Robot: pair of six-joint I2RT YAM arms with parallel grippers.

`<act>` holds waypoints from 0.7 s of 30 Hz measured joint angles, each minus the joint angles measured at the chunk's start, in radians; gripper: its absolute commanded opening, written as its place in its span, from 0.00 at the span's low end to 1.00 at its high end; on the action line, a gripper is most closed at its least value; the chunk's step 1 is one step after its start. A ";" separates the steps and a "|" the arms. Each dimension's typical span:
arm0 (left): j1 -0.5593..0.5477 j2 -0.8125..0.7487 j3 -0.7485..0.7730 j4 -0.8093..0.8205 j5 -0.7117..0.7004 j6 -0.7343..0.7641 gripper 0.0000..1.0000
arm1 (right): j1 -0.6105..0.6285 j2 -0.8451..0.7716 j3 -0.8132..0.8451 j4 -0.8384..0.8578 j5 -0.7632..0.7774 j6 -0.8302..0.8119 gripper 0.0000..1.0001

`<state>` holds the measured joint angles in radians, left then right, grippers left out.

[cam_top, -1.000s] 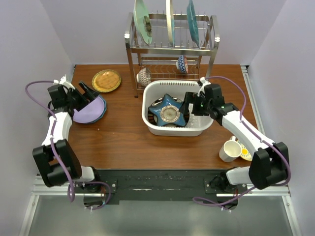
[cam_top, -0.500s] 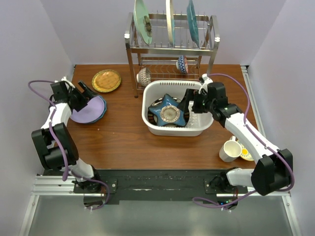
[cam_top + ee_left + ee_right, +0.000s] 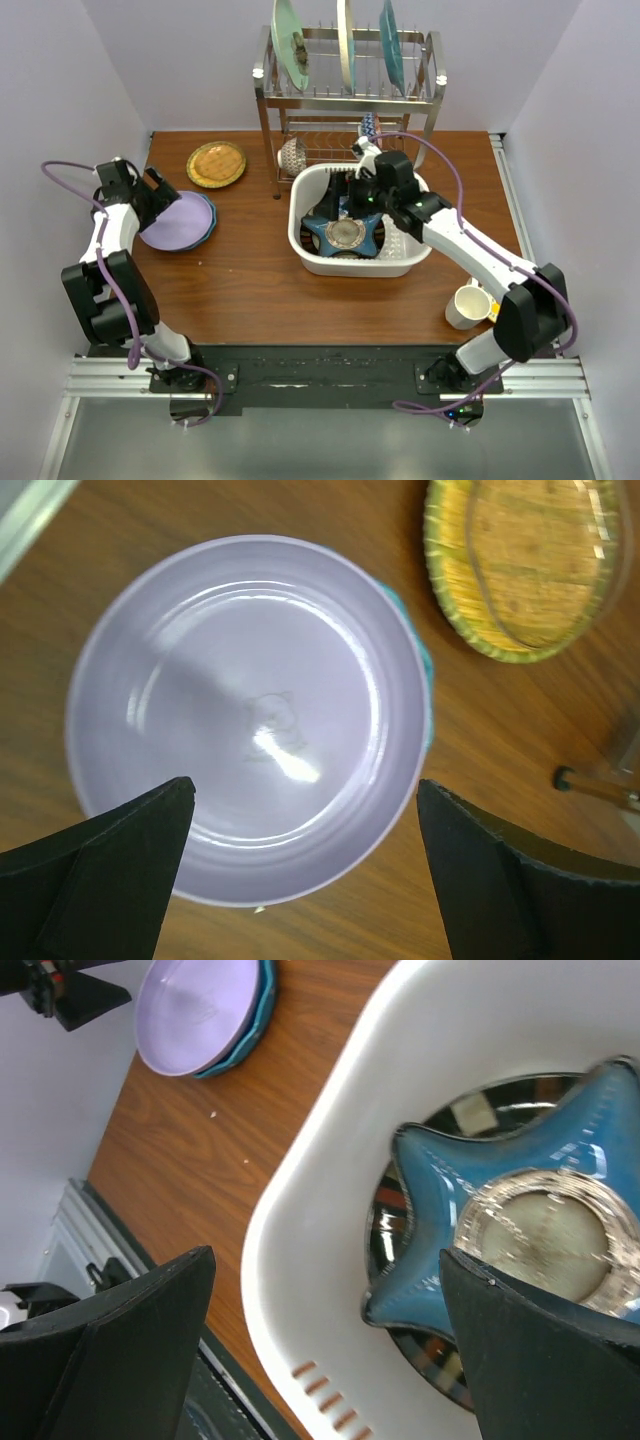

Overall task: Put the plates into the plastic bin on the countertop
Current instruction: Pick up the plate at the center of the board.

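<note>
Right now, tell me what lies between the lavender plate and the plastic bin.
Only bare countertop between lavender plate and plastic bin; top external view.

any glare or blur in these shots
Left wrist view: a white glare patch sits on the glossy round lavender plate. Right wrist view: the blue star-shaped plate looks smeared and blurry. Top external view: sharp and evenly lit.

I count three round plates at the left of the surface (image 3: 260,290): one amber patterned plate (image 3: 215,163), one lavender plate (image 3: 172,224), one teal plate (image 3: 211,217) beneath it. One white plastic bin (image 3: 300,238) holds two: one blue star-shaped plate (image 3: 345,232), one dark patterned plate (image 3: 385,1222). One far steel wire rack (image 3: 265,110): three big upright plates (image 3: 290,45), two bowls (image 3: 292,155).
</note>
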<state>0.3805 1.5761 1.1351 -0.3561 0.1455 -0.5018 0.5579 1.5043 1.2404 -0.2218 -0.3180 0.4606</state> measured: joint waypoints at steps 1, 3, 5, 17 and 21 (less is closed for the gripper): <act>0.000 -0.002 0.000 -0.010 -0.026 0.003 0.98 | 0.010 0.018 0.010 0.006 -0.008 0.005 0.96; 0.000 -0.006 0.000 -0.029 -0.082 0.010 1.00 | 0.032 0.056 0.033 0.015 -0.016 0.012 0.96; 0.001 -0.007 0.000 -0.046 -0.148 0.015 1.00 | 0.054 0.101 0.067 0.020 -0.019 0.019 0.96; 0.043 0.072 0.032 -0.125 -0.368 0.048 0.98 | 0.167 0.251 0.198 0.075 -0.086 0.063 0.96; 0.063 0.152 0.041 -0.131 -0.339 0.058 0.95 | 0.175 0.285 0.218 0.091 -0.100 0.079 0.95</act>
<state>0.4435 1.7279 1.1759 -0.4870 -0.1936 -0.4438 0.7326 1.7897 1.4586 -0.1307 -0.4183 0.5392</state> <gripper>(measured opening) 0.981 0.960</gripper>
